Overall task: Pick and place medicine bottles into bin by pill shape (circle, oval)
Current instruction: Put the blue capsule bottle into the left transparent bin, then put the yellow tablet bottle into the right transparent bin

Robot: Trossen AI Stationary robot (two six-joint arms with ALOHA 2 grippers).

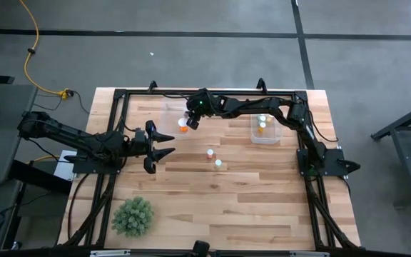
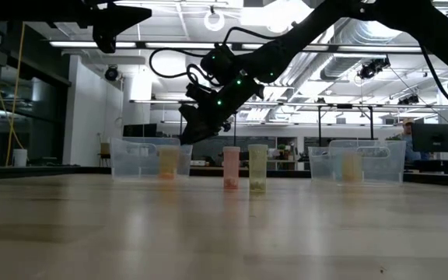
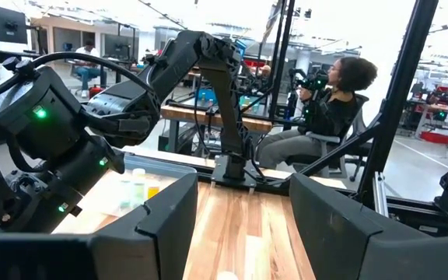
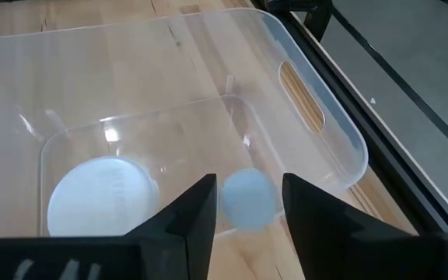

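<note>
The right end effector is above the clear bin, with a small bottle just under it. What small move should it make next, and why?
Probably lift the right end effector straight up, once the small bottle is free. Its white cap sits low inside the clear bin, beside a larger cap, so the drop looks nearly done. Two bottles stand mid-table, not yet sorted.

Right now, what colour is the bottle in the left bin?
Orange bottle, white-capped, clearest in the high view.

White caps (image 4: pixel 99 204) in a clear bin (image 4: pixel 317 117); green plant (image 1: pixel 133 215).
</note>
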